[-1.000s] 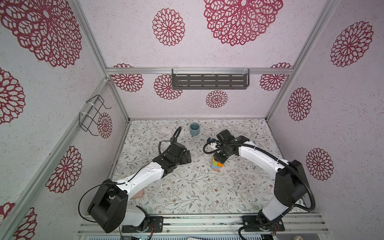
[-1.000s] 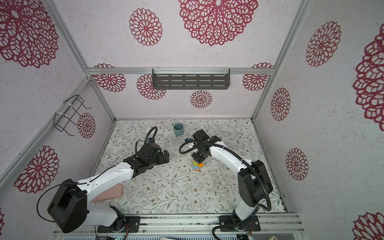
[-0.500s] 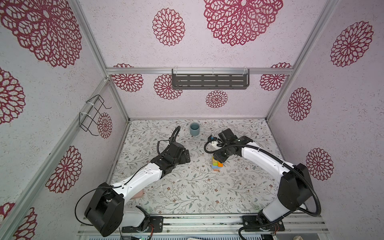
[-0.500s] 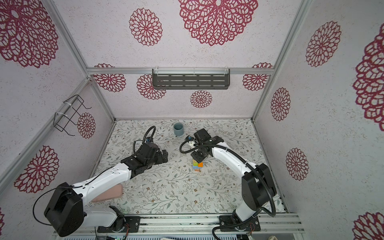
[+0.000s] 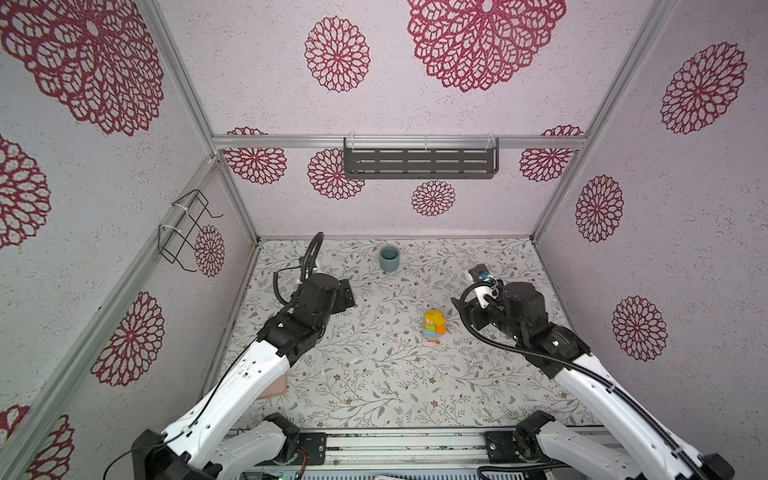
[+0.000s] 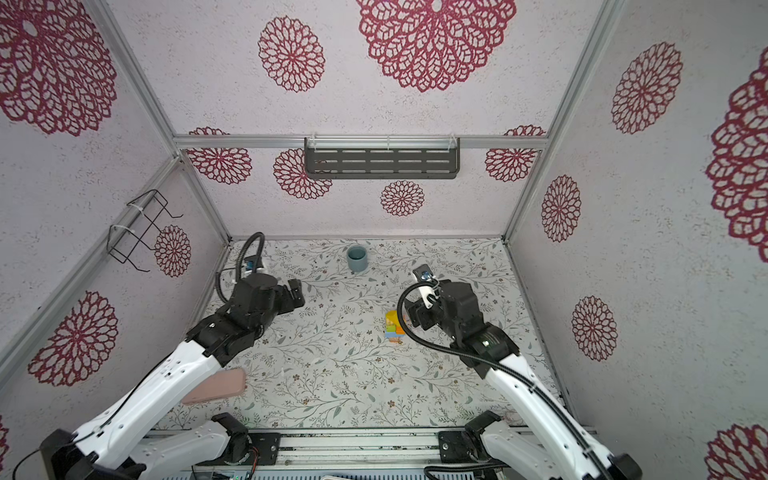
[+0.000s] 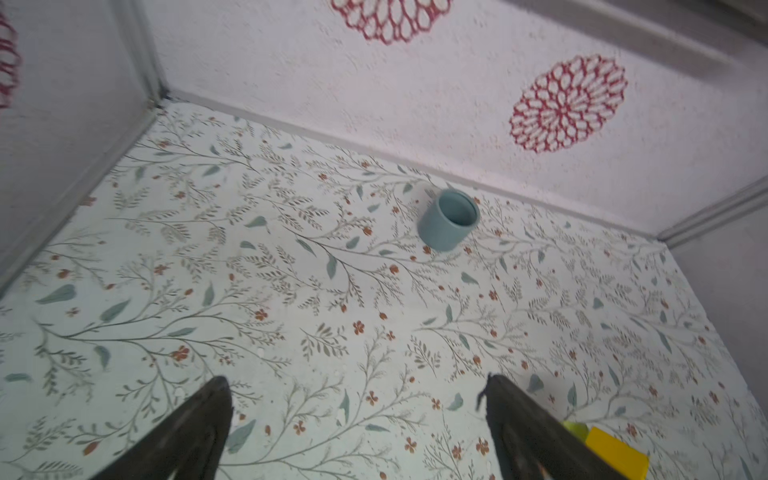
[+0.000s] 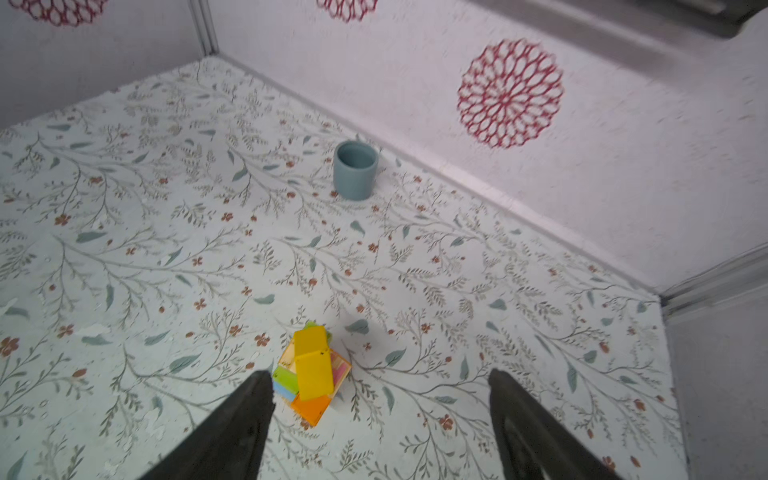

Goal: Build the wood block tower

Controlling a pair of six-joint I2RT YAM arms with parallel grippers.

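The tower [image 5: 434, 326] [image 6: 394, 326] stands free on the floral table, right of centre: a small stack of wood blocks with orange, green and blue layers and a yellow wedge [image 8: 312, 365] on top. My right gripper [image 5: 459, 309] [image 8: 378, 378] hovers above and to the right of the tower, open, with nothing between its fingers. Both fingers are much higher than the stack. My left gripper [image 5: 347, 293] [image 7: 357, 382] is open and empty, well to the left of the tower. The wedge's yellow corner [image 7: 615, 453] peeks out past one left finger.
A grey-blue cup [image 5: 389, 258] [image 6: 357, 257] [image 7: 449, 218] [image 8: 355, 170] stands upright near the back wall. A pink flat case [image 6: 216, 386] lies at the front left, partly under my left arm. Walls enclose the table on three sides.
My right gripper has opened and drawn back to the right, off the tower, which stays standing. The left arm has pulled back slightly to the left.
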